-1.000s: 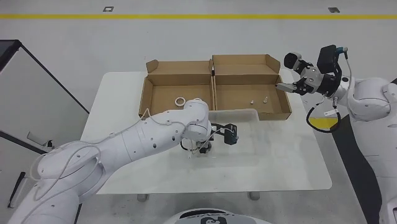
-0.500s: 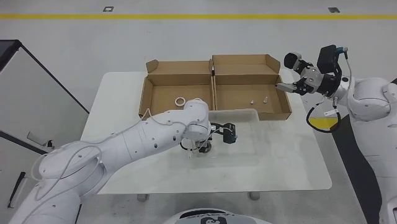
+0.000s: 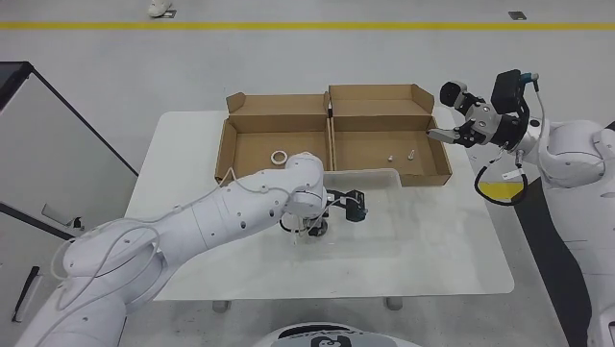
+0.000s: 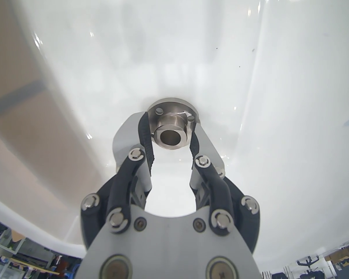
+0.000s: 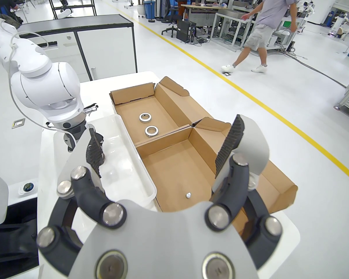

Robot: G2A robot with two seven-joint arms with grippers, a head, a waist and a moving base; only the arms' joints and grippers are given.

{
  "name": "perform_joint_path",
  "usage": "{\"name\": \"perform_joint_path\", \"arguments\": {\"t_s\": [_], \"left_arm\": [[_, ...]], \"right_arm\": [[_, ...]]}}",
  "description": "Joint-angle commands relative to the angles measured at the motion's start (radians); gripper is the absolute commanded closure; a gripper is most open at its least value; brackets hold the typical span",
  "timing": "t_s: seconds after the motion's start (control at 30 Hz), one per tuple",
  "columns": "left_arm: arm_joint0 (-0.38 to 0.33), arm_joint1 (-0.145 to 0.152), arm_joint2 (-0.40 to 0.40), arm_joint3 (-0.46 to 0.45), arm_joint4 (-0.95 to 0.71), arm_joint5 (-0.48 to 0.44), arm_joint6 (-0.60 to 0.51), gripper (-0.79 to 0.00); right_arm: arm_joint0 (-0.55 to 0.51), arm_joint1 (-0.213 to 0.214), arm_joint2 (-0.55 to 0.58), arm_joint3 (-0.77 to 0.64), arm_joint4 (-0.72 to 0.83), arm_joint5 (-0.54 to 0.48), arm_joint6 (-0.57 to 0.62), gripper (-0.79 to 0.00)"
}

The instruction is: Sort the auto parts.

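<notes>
My left gripper (image 4: 169, 126) is down in the white tray (image 3: 389, 178), part open around the hub of a metal flanged bushing (image 4: 174, 104) that rests on the tray floor. In the top view the left gripper (image 3: 309, 229) sits at the tray's near left part. My right gripper (image 3: 444, 136) hangs open and holds nothing, at the right end of the right cardboard box (image 3: 434, 145). The left box (image 5: 163, 108) holds two metal rings (image 5: 145, 116) (image 5: 151, 130). A small metal part (image 5: 188, 195) lies in the right box.
The two open boxes stand side by side at the table's back, flaps up. The tray lies just in front of them. Bare table (image 3: 432, 251) stretches in front and to the right of the tray.
The left wrist has shifted very slightly toward the boxes. The right arm has kept still.
</notes>
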Motion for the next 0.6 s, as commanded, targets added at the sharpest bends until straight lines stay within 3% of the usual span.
{"name": "perform_joint_path", "arguments": {"t_s": [0.0,0.57], "left_arm": [[-0.002,0.0,0.0,-0.001,-0.003,0.003,-0.003,-0.339],[0.008,-0.011,0.0,0.021,0.013,-0.012,0.012,-0.332]], "right_arm": [[0.0,0.0,0.0,0.0,0.0,0.0,0.0,-0.785],[0.0,0.0,0.0,0.0,0.0,0.0,0.0,-0.785]]}}
